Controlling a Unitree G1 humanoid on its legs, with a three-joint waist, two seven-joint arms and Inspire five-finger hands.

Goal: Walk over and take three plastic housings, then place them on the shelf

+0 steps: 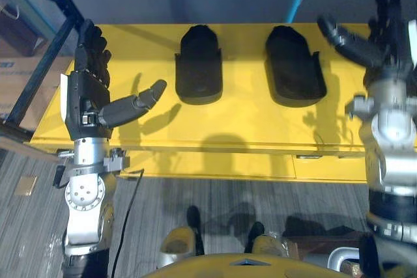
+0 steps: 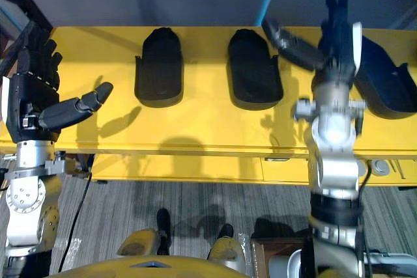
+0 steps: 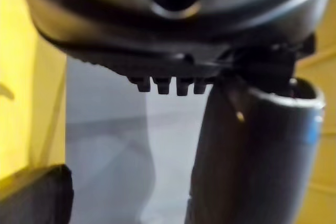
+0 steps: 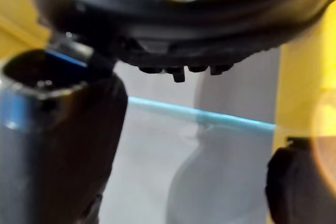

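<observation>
Housing (image 2: 388, 80) hides partly behind right robot hand (image 2: 333, 50).

The left arm (image 1: 88, 206) rises upright at the near left corner of the yellow shelf (image 1: 241, 128), silver-grey at the wrist. The left hand (image 1: 86, 99) is held over the shelf's left end, its back facing outward. Its fingers are straight and close together, pointing toward the shelf's far edge, and its thumb (image 1: 133, 105) reaches sideways toward the shelf's middle. The right arm (image 2: 333, 161) stands at the shelf's near edge, right of its middle. The right hand (image 2: 335, 56) is raised over the shelf with straight fingers pointing toward the far edge. Its thumb is spread wide toward the shelf's middle.
</observation>
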